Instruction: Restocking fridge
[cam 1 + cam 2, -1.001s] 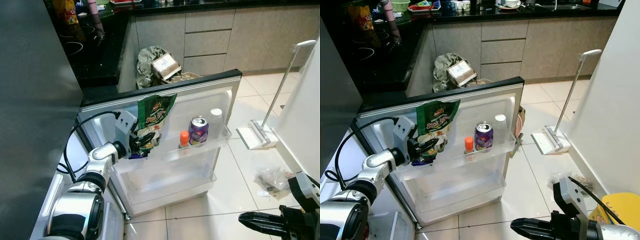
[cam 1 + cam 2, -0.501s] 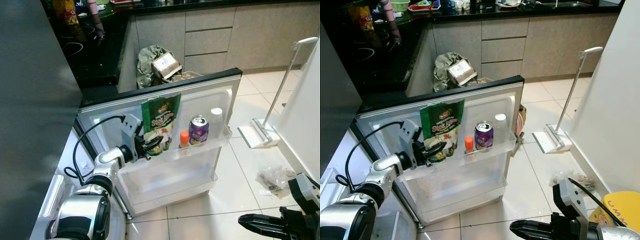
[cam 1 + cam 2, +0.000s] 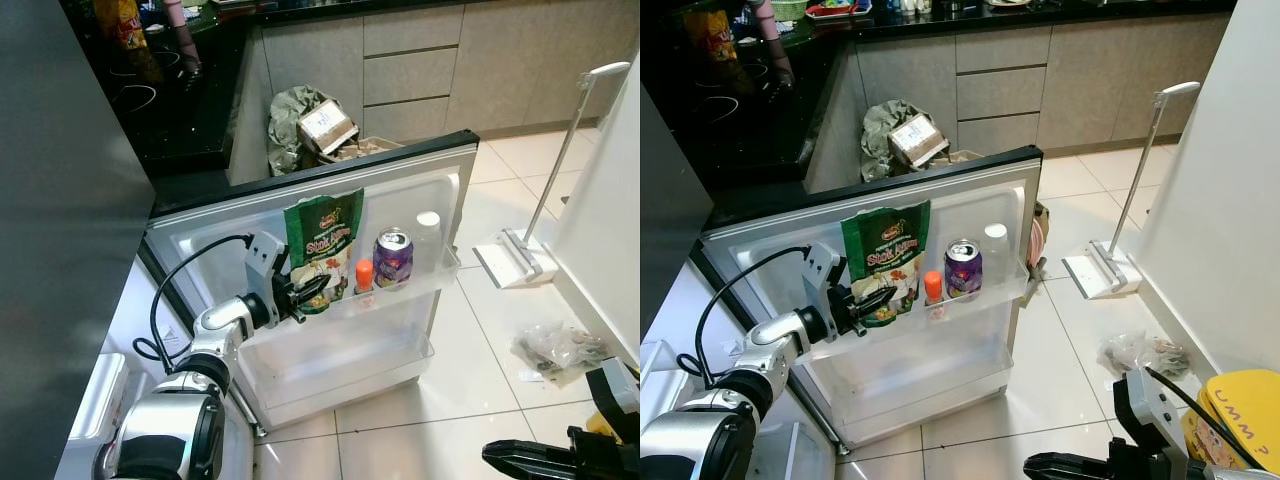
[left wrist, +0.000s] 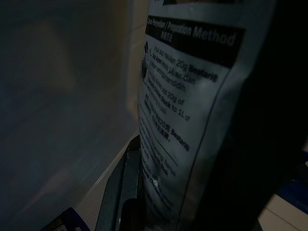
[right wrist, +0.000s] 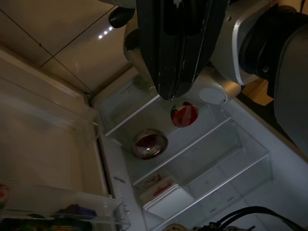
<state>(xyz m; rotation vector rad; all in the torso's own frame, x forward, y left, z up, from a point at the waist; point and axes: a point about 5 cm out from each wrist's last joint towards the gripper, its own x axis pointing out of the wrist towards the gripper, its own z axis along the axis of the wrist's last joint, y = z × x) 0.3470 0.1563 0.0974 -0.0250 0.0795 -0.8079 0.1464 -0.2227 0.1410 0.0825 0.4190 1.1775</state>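
Fridge door (image 3: 440, 190) — open, white moulded plastic inner face, dark top edge, two clear plastic door shelves.

Upper door shelf (image 3: 425, 285) — transparent rail, holding four items in a row:
- Green pouch (image 3: 322, 245): flat, glossy foil-like bag with printed label, standing upright at the hinge end of the row, rising well above the rail. The left wrist view shows its back panel with small printed preparation text, slightly creased.
- Small bottle with orange cap (image 3: 364, 275): just beside the pouch, short, rounded cap.
- Purple can (image 3: 392, 257): cylindrical metal, silver top with pull tab, next to the small bottle.
- White-capped bottle (image 3: 428, 235): pale, tall, at the outer end of the shelf.

Lower door shelf (image 3: 400, 355) — clear plastic.

Left end effector (image 3: 308, 296) — long black fingers closed narrowly on the lower edge of the green pouch; silver jointed arm with a looping black cable behind it.

Right end effector (image 3: 520, 458) — low over the glossy tiled floor (image 3: 470, 340), black fingers drawn together with nothing between them. Its wrist view shows clear fridge drawers and two round, red-toned items inside.

Surroundings — dark glossy kitchen surface (image 3: 190, 110) behind the door; a crumpled green bag of rubbish with a cardboard box (image 3: 325, 125); a white floor mop (image 3: 520, 255); a crinkled clear plastic bag (image 3: 555, 348) on the tiles.
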